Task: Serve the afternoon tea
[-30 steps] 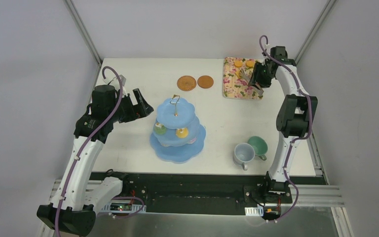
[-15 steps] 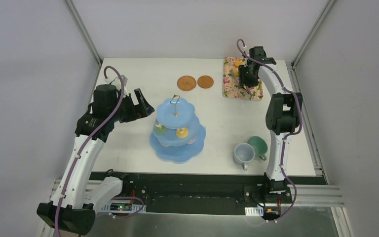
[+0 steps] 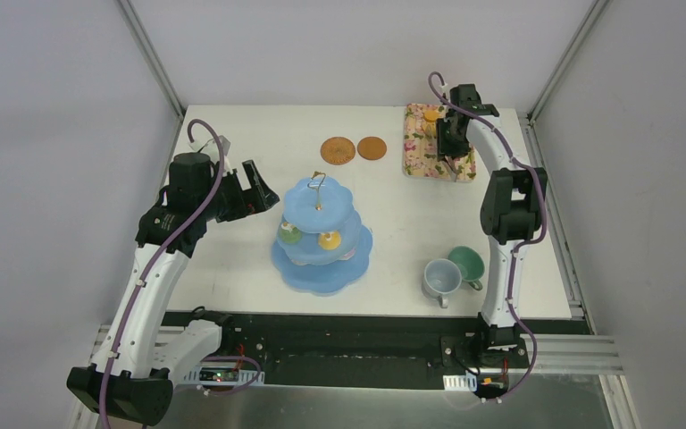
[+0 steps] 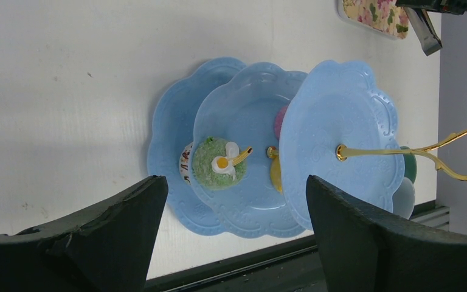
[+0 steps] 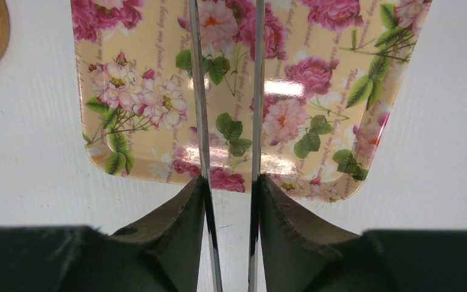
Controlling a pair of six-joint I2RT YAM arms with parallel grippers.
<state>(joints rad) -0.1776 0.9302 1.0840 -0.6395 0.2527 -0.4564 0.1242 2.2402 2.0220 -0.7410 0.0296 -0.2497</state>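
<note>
The light-blue three-tier stand (image 3: 322,234) stands mid-table with a green donut (image 3: 289,234) and a yellow donut (image 3: 329,239) on its middle tier. It fills the left wrist view (image 4: 334,115), where the green donut (image 4: 216,161) shows too. My left gripper (image 3: 255,192) is open and empty, just left of the stand. My right gripper (image 3: 452,138) is shut on the metal tongs (image 5: 197,91) above the floral tray (image 5: 146,140). An orange biscuit (image 3: 431,114) lies at the tray's far end. Two brown coasters (image 3: 337,150) (image 3: 372,147) lie left of the tray. The grey-blue cup (image 3: 440,279) and green cup (image 3: 467,262) stand near the front right.
The floral tray (image 3: 422,152) lies at the back right, close to the table's far edge. The tongs' two arms run parallel over the tray's near edge in the right wrist view. A black rail runs along the table's near edge.
My right arm has swung left with the tongs, from the tray's right side to over the tray. The left arm and the stand have not moved.
</note>
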